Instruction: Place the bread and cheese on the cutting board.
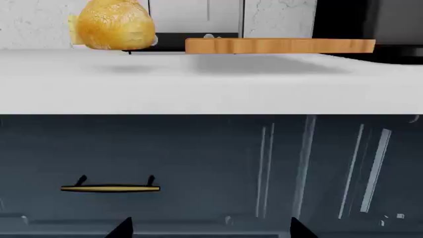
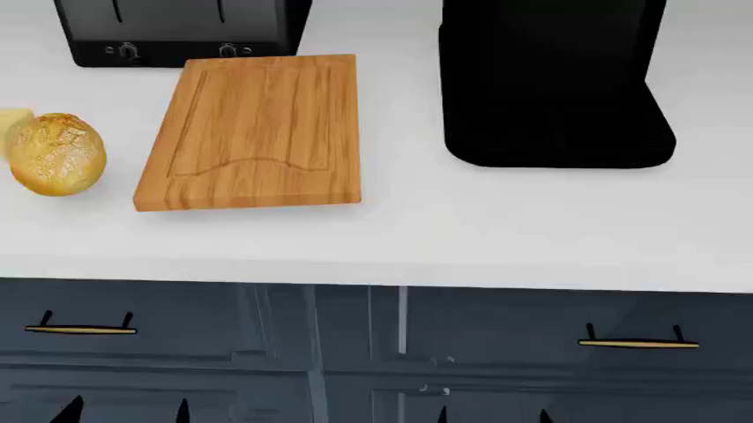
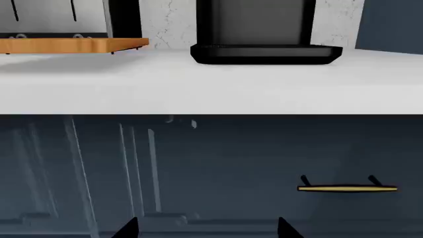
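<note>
Down low, only the dark tips of each arm's fingers show: the left gripper and the right gripper both have their fingers spread wide and released, nothing between them, pointed level at the dark blue cabinet front below the edge of the white tabletop. Both arms sit below tabletop height, well apart from everything on it. Taking the cutting board as landmark: it lies flat on the tabletop, its long axis running away from the robot toward the toaster just behind it. The bread rests on the tabletop near the board's left side, not touching it. A sliver of the cheese peeks out behind the bread; which way it points cannot be told. A black appliance stands right of the board.
</note>
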Robot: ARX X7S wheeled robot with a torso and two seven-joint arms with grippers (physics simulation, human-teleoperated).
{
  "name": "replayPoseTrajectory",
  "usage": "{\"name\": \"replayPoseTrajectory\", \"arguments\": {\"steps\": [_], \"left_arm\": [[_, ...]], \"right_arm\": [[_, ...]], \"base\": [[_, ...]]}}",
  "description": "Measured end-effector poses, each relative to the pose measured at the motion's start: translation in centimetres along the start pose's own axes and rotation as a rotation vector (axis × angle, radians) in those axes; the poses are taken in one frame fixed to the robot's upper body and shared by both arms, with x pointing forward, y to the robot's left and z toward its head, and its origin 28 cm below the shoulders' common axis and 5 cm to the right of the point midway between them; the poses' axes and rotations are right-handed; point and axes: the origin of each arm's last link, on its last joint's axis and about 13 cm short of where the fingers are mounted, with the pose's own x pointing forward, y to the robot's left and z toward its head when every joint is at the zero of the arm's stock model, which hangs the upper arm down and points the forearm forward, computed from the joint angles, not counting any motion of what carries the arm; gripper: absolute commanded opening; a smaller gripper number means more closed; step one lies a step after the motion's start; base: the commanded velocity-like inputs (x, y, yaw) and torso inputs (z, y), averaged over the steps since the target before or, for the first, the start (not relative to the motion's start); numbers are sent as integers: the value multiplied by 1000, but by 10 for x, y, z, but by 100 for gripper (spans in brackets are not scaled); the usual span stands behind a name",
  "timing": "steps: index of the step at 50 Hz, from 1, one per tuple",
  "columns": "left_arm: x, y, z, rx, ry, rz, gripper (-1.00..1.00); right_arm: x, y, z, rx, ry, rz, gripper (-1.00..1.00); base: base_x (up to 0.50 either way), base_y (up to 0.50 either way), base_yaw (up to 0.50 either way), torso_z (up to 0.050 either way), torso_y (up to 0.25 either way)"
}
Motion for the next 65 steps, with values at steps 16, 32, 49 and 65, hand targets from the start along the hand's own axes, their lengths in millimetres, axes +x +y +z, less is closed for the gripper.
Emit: {"name": "replayPoseTrajectory", "arguments": {"steps": [16,32,49,65], "left_arm": [[1,1,-5,-4,10,-3,100],[3,4,-13,16,53,31,100],[35,7,80,66,-12,61,100],[30,9,141,80,33,56,100]], "right_arm": [[-1,-1,1,3,2,-7,100],[2,-3,20,-15,-11,-7,100],[11,-10,94,-85,-79,-28,100],[8,-13,126,-105,-76,-41,100]], "base": [[0,0,0,0,0],[0,0,0,0,0],[0,0,0,0,0],[0,0,0,0,0]]}}
